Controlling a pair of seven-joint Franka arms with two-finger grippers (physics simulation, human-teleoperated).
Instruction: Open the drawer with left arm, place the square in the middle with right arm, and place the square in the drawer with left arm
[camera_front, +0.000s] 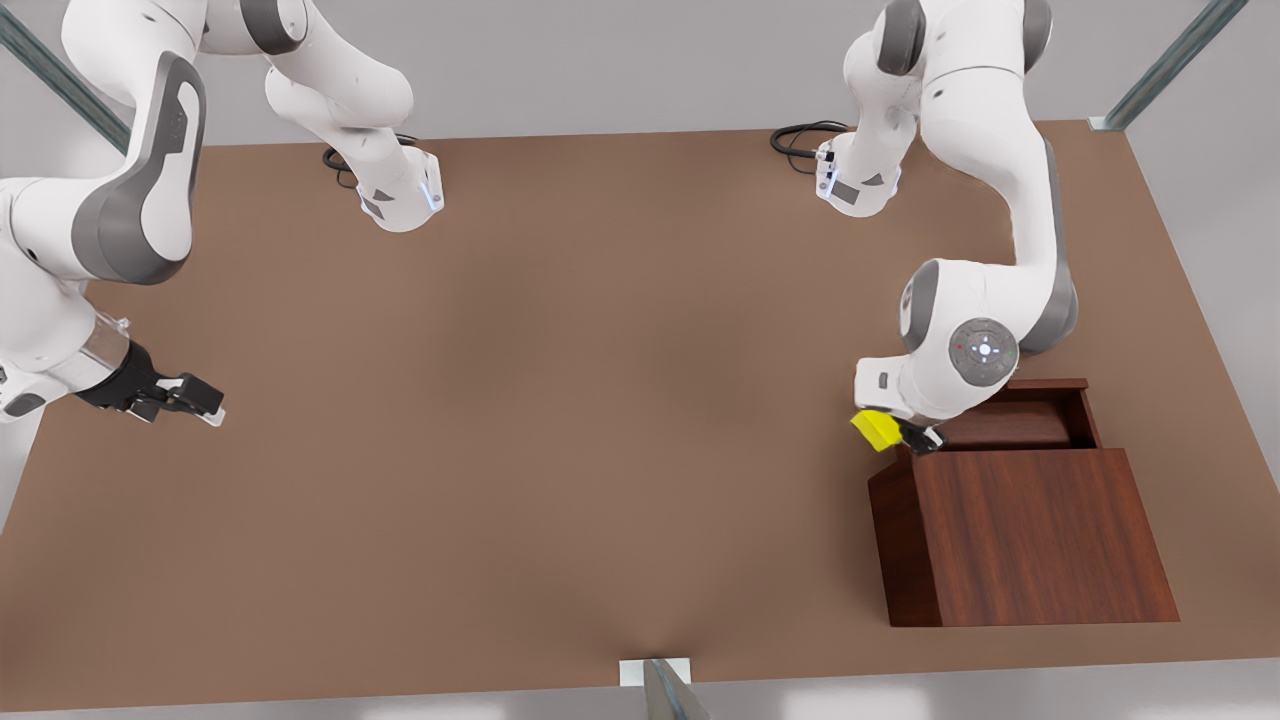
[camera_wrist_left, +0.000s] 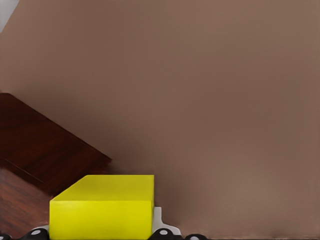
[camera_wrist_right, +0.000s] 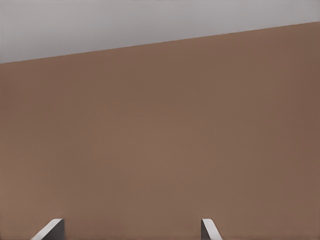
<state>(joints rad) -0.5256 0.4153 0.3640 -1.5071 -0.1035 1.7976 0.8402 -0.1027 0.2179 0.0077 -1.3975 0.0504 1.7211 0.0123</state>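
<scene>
Nearest us in the front view stands the cabinet (camera_front: 1040, 535), at that view's right. Just behind it the drawer (camera_front: 1040, 410) is pulled out. At the drawer's corner we see the left gripper (camera_front: 900, 432) clamped on the square (camera_front: 876, 428), held above the table (camera_front: 560, 420); the left wrist view shows the square (camera_wrist_left: 102, 207) close up beside the wood. At the front view's left, the right gripper (camera_front: 195, 400) waits with fingers (camera_wrist_right: 50, 230) spread.
</scene>
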